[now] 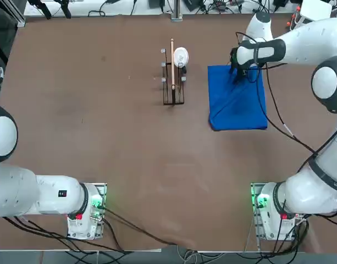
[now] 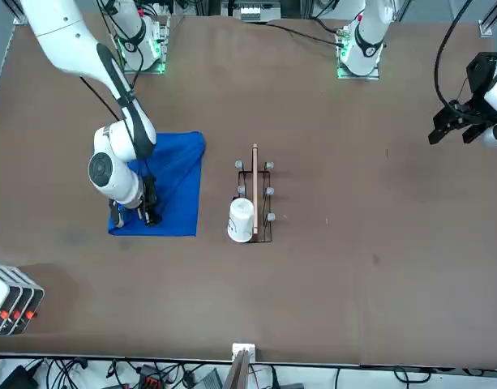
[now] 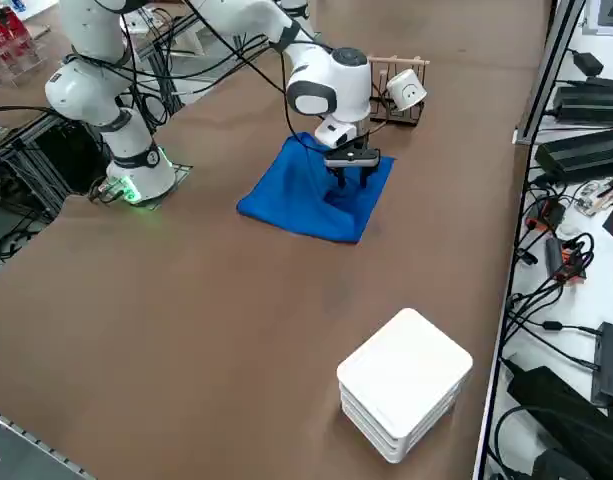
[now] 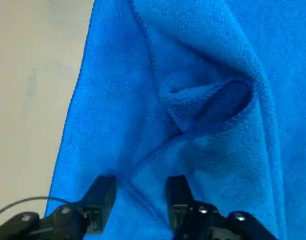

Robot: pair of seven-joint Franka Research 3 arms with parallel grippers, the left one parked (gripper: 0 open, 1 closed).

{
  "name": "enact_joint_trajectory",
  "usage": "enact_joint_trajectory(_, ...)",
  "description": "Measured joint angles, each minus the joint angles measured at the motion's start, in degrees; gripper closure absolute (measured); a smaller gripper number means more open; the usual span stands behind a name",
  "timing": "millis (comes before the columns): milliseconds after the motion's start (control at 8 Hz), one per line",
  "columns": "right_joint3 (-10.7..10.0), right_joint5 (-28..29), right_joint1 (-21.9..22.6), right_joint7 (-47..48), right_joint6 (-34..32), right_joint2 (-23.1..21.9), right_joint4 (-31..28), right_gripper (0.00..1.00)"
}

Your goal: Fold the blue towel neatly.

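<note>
Hovering low over the blue towel (image 1: 237,99), I hold my right gripper (image 4: 138,202) pointed straight down at the cloth, near the towel's far edge from my base. My two black fingers (image 4: 102,197) stand apart with a clear gap between them, and a raised crease of the fabric runs up through that gap; nothing is pinched between them, and I cannot tell whether the tips touch the cloth.

My towel lies on the brown table (image 1: 102,137), on my right half of it, well out from my base. It is not flat: a fold bunches up in the middle into a small pocket-like ridge (image 4: 212,107), and creases spread from it toward the edges. From overhead it reads as a rough rectangle, with the near edge rolled over a little.

Just beside the towel, toward the middle of the table, stands a small dark wire rack (image 1: 172,82) with a wooden stick (image 1: 172,63) along its top and a white cup (image 1: 180,56) at its far end. A stack of white boxes (image 3: 404,395) sits near the table's edge, well apart from the towel.
</note>
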Motion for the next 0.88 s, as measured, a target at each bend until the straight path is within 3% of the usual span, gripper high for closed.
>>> enact_joint_trajectory(875,0.13,-4.10,0.11,0.04,0.19,1.69,1.03,0.39)
